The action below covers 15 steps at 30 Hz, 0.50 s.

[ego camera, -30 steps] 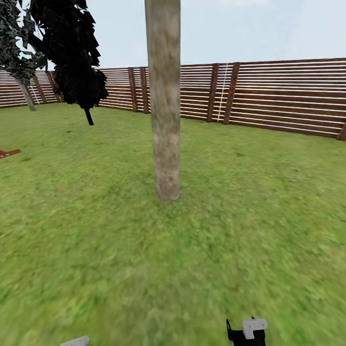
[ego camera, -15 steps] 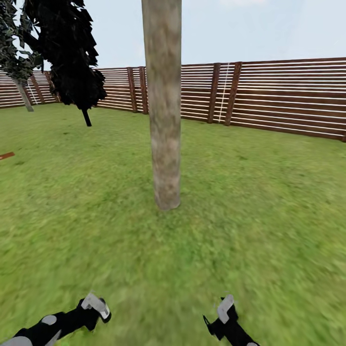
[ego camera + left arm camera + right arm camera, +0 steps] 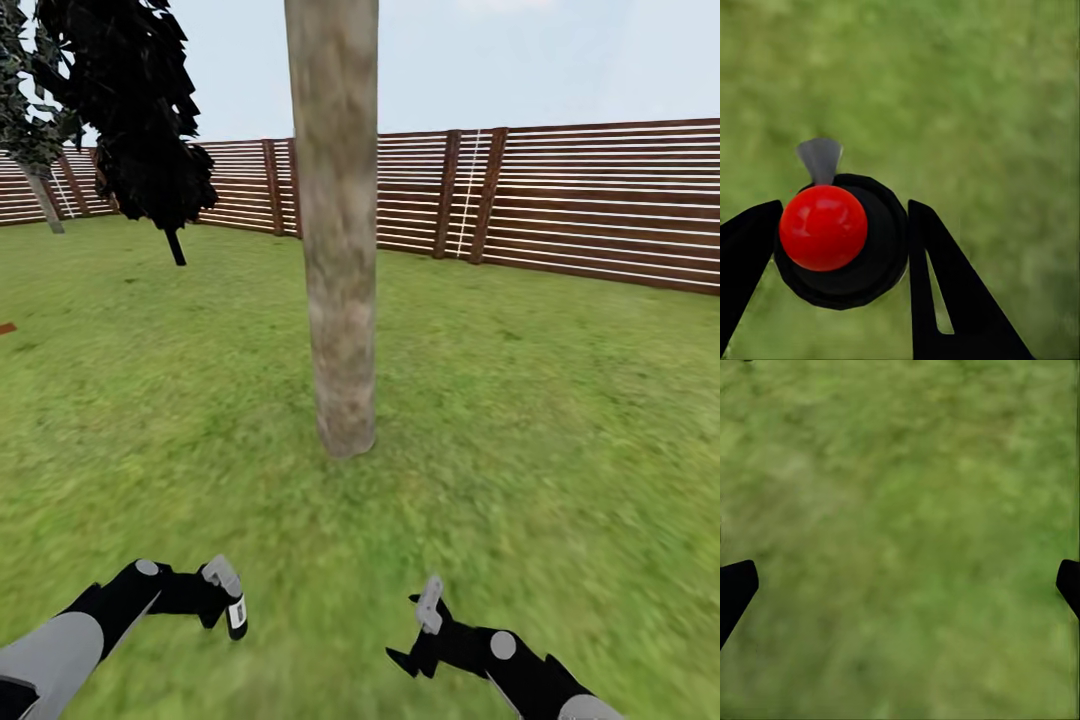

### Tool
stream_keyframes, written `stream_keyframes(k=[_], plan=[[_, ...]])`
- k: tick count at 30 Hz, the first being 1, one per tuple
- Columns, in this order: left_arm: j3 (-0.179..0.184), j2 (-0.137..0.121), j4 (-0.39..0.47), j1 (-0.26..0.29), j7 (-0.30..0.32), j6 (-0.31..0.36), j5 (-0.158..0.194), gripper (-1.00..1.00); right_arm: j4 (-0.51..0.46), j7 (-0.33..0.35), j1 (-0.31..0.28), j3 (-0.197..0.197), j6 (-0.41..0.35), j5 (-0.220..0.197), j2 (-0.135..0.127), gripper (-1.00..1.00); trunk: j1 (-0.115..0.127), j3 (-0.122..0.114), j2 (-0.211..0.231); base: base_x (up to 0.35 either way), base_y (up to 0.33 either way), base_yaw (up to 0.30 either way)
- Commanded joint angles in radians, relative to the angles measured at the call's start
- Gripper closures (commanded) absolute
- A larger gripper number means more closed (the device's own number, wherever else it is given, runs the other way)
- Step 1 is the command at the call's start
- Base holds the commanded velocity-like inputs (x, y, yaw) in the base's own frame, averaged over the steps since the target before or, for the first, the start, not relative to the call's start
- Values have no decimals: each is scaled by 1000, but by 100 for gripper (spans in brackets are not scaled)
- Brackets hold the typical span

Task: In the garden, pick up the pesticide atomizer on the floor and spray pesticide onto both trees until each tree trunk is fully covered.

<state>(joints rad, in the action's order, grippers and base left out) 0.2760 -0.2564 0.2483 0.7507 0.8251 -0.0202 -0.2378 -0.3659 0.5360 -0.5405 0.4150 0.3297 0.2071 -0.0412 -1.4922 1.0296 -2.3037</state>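
A smooth, mottled grey-brown tree trunk [image 3: 338, 230] rises straight out of the wide green lawn [image 3: 560, 400] directly ahead in the head view, its base planted in the grass and its top cut off by the upper edge. Behind it runs a brown horizontal-slat wooden fence [image 3: 600, 200] under a pale sky. Off toward the robot's left, near the fence, stands a black narrow conifer [image 3: 140, 110], and further left a second, thinner pale trunk [image 3: 45, 205] leans slightly.

Both arms reach forward low over the grass, well short of the trunk. The left tool [image 3: 228, 600] is closed around the near-black bottle-shaped pesticide atomizer [image 3: 844, 240]; in the left wrist view its two dark fingers [image 3: 952, 292] press against either side of the round body, the small red top [image 3: 823, 227] faces the camera, and a grey nozzle tab [image 3: 819, 157] sticks out beyond it over blurred grass.

The right tool [image 3: 425, 630] holds nothing; in the right wrist view its fingertips [image 3: 735, 589] sit at opposite edges with bare lawn between them, spread wide apart.
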Motion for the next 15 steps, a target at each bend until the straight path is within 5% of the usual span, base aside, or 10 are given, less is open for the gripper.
stream_keyframes(k=[1, 15], plan=[[-5, 0, 6, 0, 5, 1, -10, 100, -10, 12, -1, -1, 6, 11, 0, -100, 0, 1, 0, 321, -108, 0], [0, 2, 9, -4, 6, -3, -12, 100, -71, 28, -1, -2, 6, 9, 1, -100, 0, 1, 0, 337, -23, 0]])
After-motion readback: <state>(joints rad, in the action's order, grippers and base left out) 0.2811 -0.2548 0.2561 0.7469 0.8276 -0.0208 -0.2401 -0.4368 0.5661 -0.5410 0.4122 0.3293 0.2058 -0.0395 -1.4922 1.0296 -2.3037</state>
